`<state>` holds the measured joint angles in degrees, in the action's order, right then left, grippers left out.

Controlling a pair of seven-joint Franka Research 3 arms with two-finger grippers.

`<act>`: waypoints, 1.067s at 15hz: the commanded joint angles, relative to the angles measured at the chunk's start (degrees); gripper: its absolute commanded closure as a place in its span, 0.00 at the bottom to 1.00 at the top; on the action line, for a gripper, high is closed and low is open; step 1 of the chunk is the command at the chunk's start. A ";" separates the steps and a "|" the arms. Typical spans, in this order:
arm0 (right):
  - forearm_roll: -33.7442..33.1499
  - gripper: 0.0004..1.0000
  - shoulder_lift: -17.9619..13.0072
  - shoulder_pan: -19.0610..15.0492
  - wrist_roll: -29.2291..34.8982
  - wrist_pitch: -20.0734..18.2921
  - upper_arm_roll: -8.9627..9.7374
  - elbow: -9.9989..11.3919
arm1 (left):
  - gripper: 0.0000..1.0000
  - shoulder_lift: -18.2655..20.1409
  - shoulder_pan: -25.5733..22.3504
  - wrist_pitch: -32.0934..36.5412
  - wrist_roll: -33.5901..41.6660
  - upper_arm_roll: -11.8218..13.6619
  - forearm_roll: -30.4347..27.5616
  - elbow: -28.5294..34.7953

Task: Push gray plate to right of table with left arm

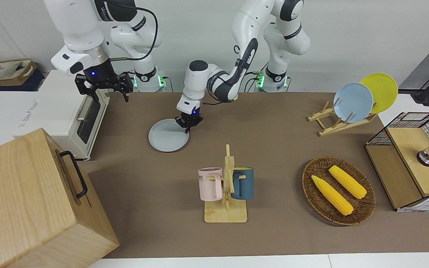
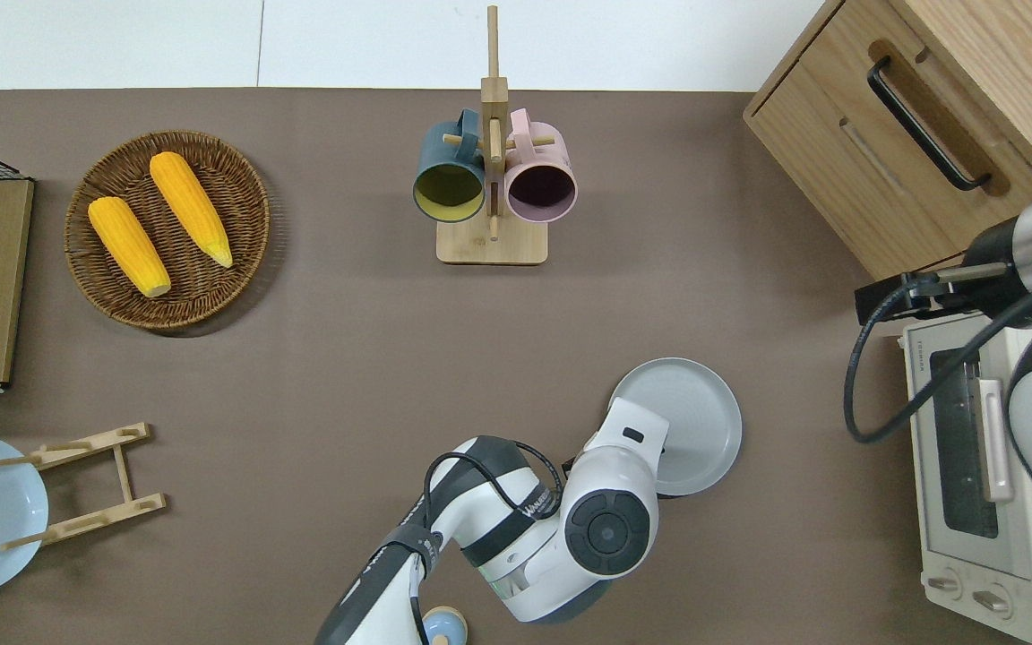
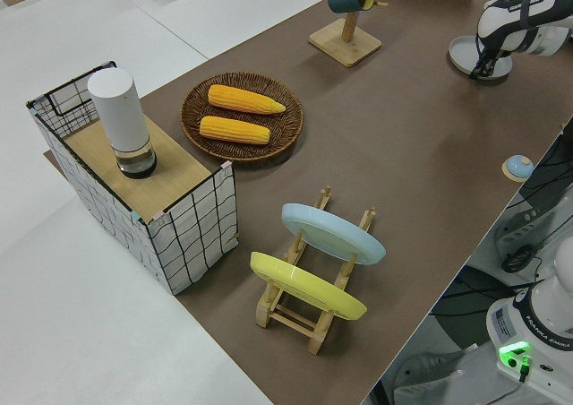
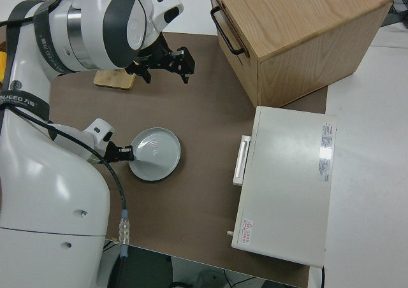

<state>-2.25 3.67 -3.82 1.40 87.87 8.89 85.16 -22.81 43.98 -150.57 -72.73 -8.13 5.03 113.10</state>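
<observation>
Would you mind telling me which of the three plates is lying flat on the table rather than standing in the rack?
The gray plate lies flat on the table, with the left gripper at its rim. The sky-blue plate and yellow plate stand tilted in the wooden rack.

The left arm [image 1: 222,78] reached low at centre frame, its gripper [image 1: 188,124] pointing down; the right arm [image 1: 84,44] was parked.
</observation>
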 commanded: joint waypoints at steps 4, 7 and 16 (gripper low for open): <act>0.40 0.02 -0.33 -0.04 0.18 -0.59 -0.01 -0.08 | 0.29 -2.07 -0.30 2.20 -1.36 0.39 1.21 -2.18; 0.40 0.02 -0.33 -0.04 0.18 -0.59 -0.01 -0.08 | 0.01 -1.10 -0.39 2.91 -1.27 0.74 0.95 -2.18; 0.40 0.02 -0.33 -0.04 0.18 -0.59 -0.01 -0.16 | 0.01 3.12 -1.88 7.74 2.67 0.75 0.86 -0.87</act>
<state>-2.25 3.67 -3.82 1.40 87.87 8.89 85.16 -22.44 43.74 -146.15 -72.84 -7.10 5.05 111.34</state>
